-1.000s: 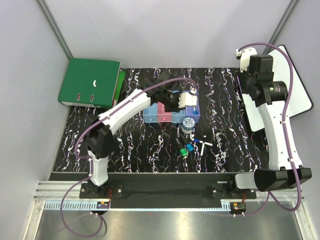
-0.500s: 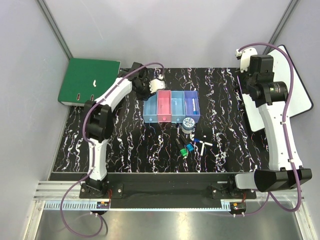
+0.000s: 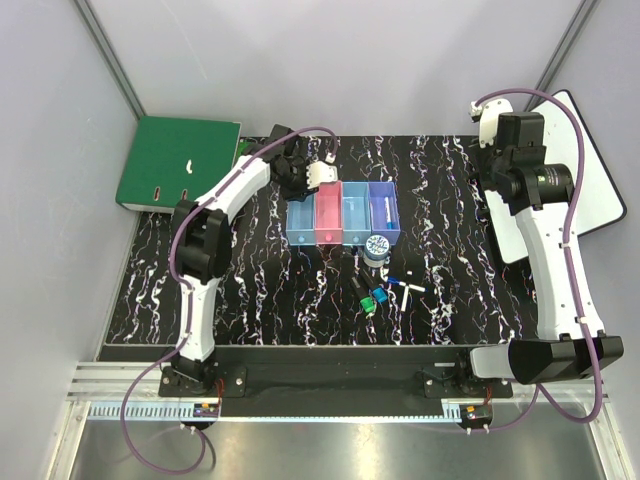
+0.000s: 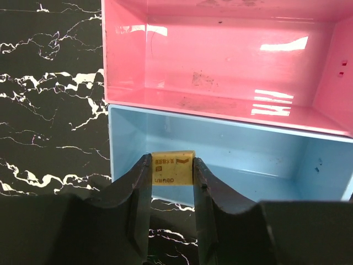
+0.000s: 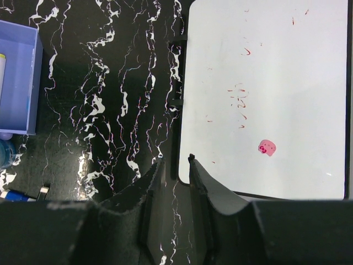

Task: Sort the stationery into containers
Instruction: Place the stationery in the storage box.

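My left gripper (image 4: pixel 172 161) is shut on a small yellowish eraser (image 4: pixel 172 167) with printed lettering. It holds it over the inside of the leftmost light blue bin (image 4: pixel 231 165), with the pink bin (image 4: pixel 220 55) beside it. In the top view the left gripper (image 3: pixel 318 176) is at the far end of the four joined bins (image 3: pixel 343 236). A white pen (image 3: pixel 385 209) lies in the purple-blue bin. The tape roll (image 3: pixel 376 247), capped black markers (image 3: pixel 370 296) and a white pen (image 3: pixel 408 287) lie in front of the bins. My right gripper (image 5: pixel 175 160) is empty, its jaws a narrow gap apart.
A green ring binder (image 3: pixel 178 163) lies at the back left. A white board with a black rim (image 5: pixel 265 94) lies at the right, its corner just beyond my right fingertips; it also shows in the top view (image 3: pixel 600 190). The right arm (image 3: pixel 545 240) stands upright over it.
My left arm swung from over the right-hand bins to the far left of the row, then edged back to the far end of the left bins. The right arm has not moved.
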